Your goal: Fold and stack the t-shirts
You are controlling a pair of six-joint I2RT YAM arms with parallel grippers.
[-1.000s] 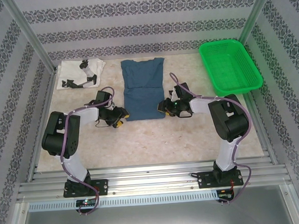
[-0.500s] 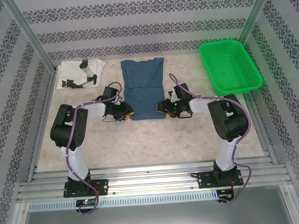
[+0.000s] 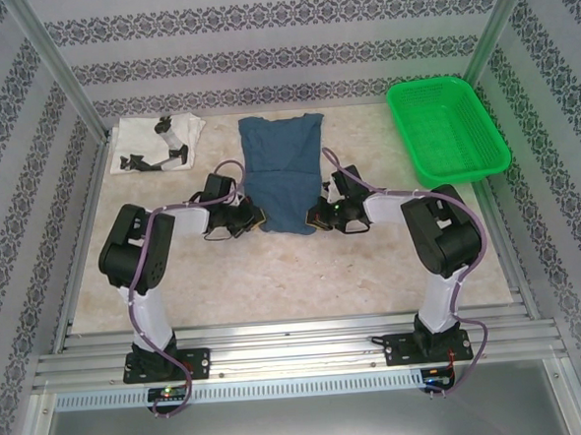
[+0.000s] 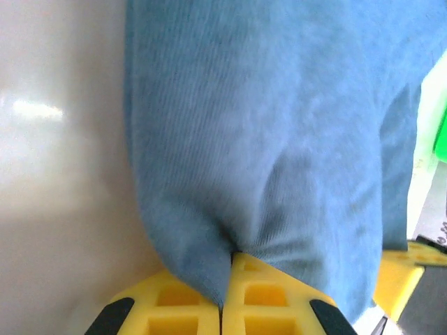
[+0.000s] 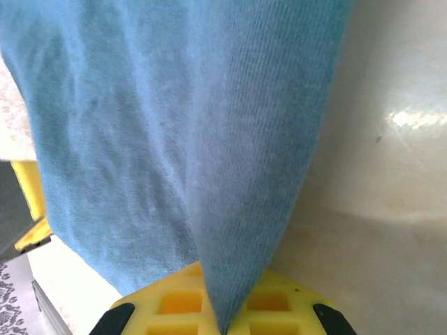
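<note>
A dark blue-teal t-shirt [image 3: 282,169] lies lengthwise in the middle of the table, its near end raised and narrowed. My left gripper [image 3: 255,218] is shut on the shirt's near left corner; in the left wrist view the blue cloth [image 4: 265,139] is pinched between the yellow fingers [image 4: 181,307]. My right gripper [image 3: 313,216] is shut on the near right corner, and the blue cloth [image 5: 195,125] rises out of its closed yellow fingers [image 5: 279,303]. A folded white t-shirt with black marks [image 3: 158,144] rests at the far left corner.
A bright green mesh basket [image 3: 448,129] stands at the far right. Patterned walls and aluminium posts ring the table [image 3: 304,276]. Bare tabletop lies between the arm bases and the blue shirt.
Both grippers have closed on the blue shirt's near corners. The left arm swung right to the shirt's edge. The shirt's near end has lifted and drawn in a little.
</note>
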